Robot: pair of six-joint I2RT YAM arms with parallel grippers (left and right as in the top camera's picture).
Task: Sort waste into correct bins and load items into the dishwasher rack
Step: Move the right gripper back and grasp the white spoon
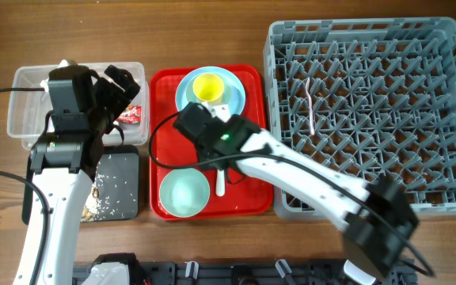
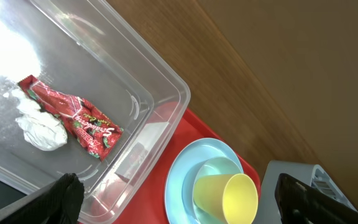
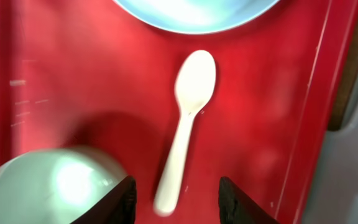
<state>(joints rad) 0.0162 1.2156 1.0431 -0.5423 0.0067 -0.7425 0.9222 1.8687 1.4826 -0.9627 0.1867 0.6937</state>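
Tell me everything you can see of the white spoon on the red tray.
The white plastic spoon is one smooth, glossy piece, lying flat and slightly slanted on the red tray. Its oval bowl points toward the pale blue plate. Its handle end lies near the mint-green bowl, between the open fingers of the right gripper, which do not touch it. Only the tray touches it.
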